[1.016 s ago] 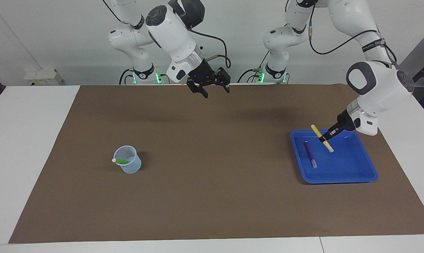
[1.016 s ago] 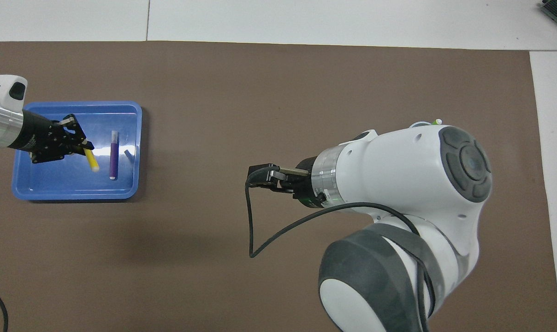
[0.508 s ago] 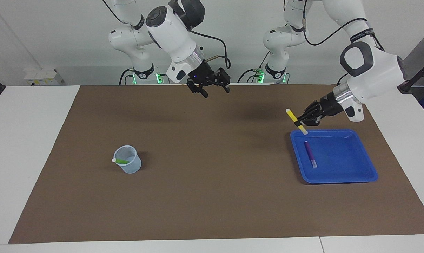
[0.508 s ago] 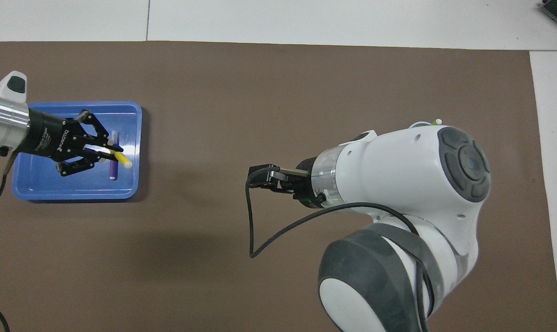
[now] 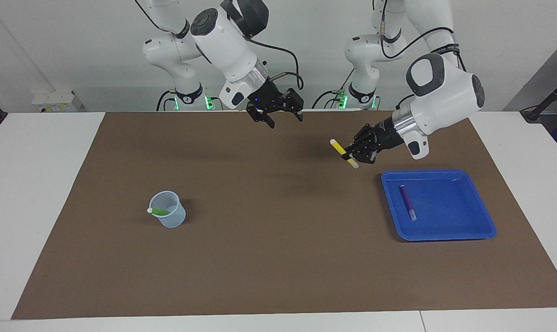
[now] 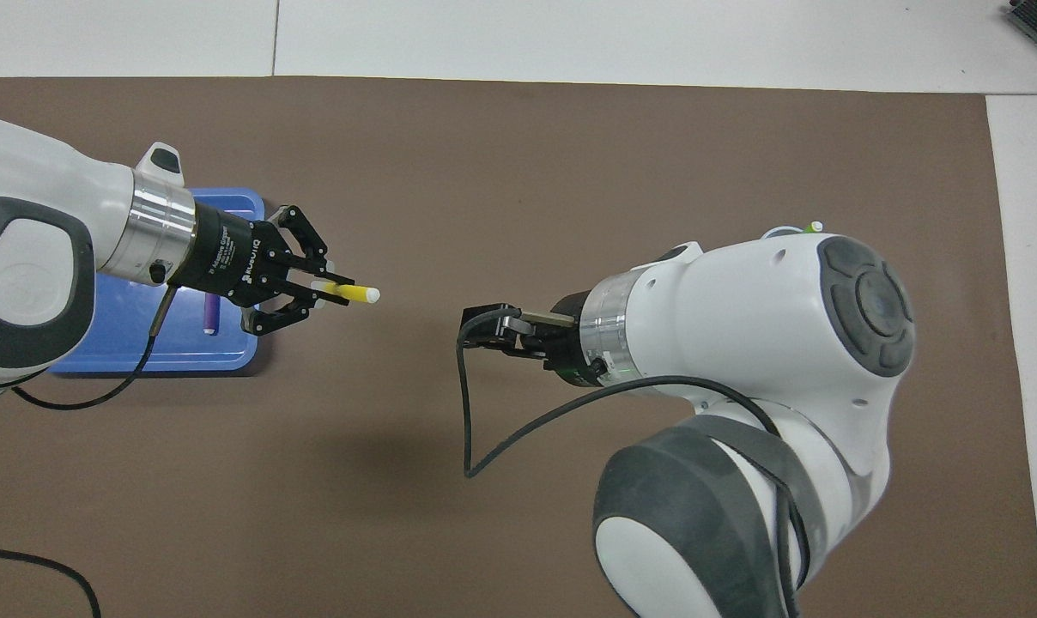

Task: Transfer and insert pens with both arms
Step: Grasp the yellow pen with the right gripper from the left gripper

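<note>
White lettering (image 6: 231,254) runs along the black body of the left end effector (image 6: 321,289), just back from its fingers, and appears to read "ROBOTIQ". A smaller line beside it is too fine to read, as is the print on a dark band (image 5: 444,47) farther up that arm.

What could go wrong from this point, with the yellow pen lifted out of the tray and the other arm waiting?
1. The left gripper holds the yellow pen tilted and near its middle, so it might pivot or slip over the brown mat.
2. The right gripper waits open in the air; a handover could misalign on so slim a pen.
3. The cup already holds the green pen leaning across its mouth, which may block insertion.
</note>
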You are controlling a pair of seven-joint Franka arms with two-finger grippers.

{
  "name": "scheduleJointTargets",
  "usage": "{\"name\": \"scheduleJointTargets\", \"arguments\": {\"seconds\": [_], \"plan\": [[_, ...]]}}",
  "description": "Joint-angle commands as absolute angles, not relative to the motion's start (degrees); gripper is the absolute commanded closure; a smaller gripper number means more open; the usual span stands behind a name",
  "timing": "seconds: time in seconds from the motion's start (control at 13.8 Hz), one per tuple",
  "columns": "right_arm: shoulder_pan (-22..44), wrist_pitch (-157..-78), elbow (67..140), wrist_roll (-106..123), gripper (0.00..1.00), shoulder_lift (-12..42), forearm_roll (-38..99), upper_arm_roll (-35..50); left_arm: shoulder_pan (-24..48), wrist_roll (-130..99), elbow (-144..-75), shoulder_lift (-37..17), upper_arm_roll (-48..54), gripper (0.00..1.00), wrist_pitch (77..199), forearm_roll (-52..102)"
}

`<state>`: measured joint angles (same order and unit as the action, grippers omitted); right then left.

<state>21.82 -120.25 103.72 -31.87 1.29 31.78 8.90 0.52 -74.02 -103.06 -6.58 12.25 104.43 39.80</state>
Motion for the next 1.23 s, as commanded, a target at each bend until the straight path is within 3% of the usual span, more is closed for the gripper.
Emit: {"name": "scheduleJointTargets", "arguments": {"seconds": [0.0,0.65,0.73,0.87,1.16], "plan": [[21.62,-123.57,104.77,-34.71,0.00,0.79,33.66,9.23,3.77,-77.25,-104.59,-5.80,11.43,1.00,107.22,41.31],[23.29,-131.21,104.77,-34.98,0.01,3.43,36.72,9.84,8.00,-85.43,-106.08,-4.31,11.42,1.00,107.93,47.11],[23.38,-131.39,104.77,-34.89,0.07,3.69,37.61,9.84,8.00,-85.52,-106.17,-4.31,11.43,1.00,107.76,47.11],[23.38,-132.10,104.77,-34.54,0.08,4.13,37.70,9.84,8.09,-85.69,-106.17,-4.04,11.43,1.00,107.23,47.11],[23.38,-133.15,104.68,-34.45,0.24,4.48,37.71,9.93,8.35,-85.61,-106.17,-3.96,11.43,1.00,107.23,47.11]]}}
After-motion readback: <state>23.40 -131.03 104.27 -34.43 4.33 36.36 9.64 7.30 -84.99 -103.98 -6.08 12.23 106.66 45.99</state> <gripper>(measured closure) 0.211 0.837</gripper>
